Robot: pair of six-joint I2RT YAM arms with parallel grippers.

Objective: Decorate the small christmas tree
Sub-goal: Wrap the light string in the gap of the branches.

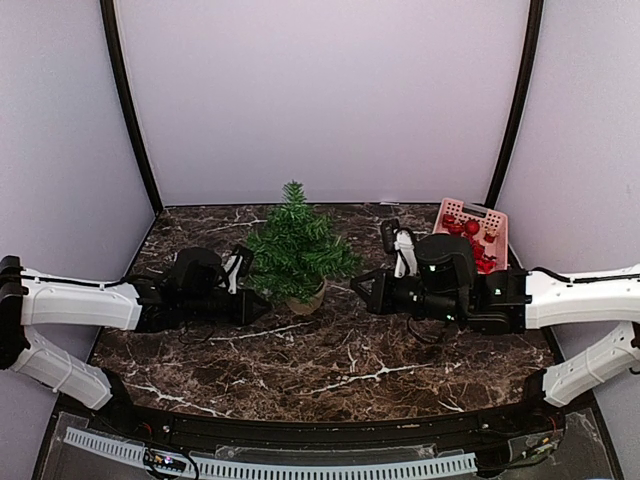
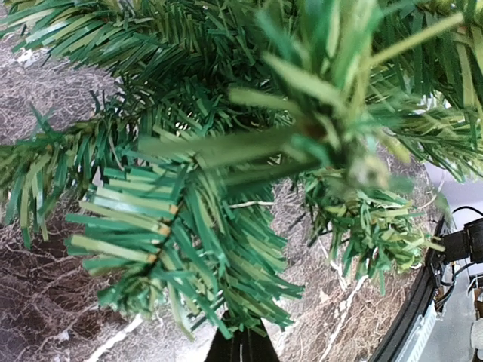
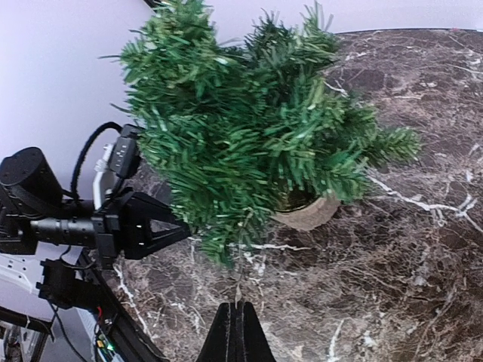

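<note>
From above, the tree point(image 1: 296, 250) stands upright near the middle of the table point(image 1: 330, 365), a little toward the back. My left end effector point(image 1: 262, 305) lies low against the tree's lower left branches, and my right end effector point(image 1: 362, 287) points at the tree from the other side, just short of the foliage. The pink basket point(image 1: 492, 222) of red ornaments point(image 1: 470, 228) sits at the back right, behind the right arm. I see no ornament on the tree.

In the left wrist view, green branches fill almost everything. The fingertips are pressed together at the bottom edge, right under the lowest needles. Whether they have pinched any needles, I cannot tell.

In the right wrist view, the tree leans across the frame with its tan base point(image 3: 309, 213) on the marble. The left end effector point(image 3: 177, 228) comes in from the left with its closed tip touching the foliage. My own right fingertips are pressed together at the bottom edge, and nothing shows between them.

My reading is that decorating has not yet started. The left arm looks set to steady the tree, while the right carries nothing. The next move would call for swinging the right arm back to the basket, spreading the fingers over one ornament, and pinching it by its loop or body. The left should keep a light hold so the tree does not tip.
</note>
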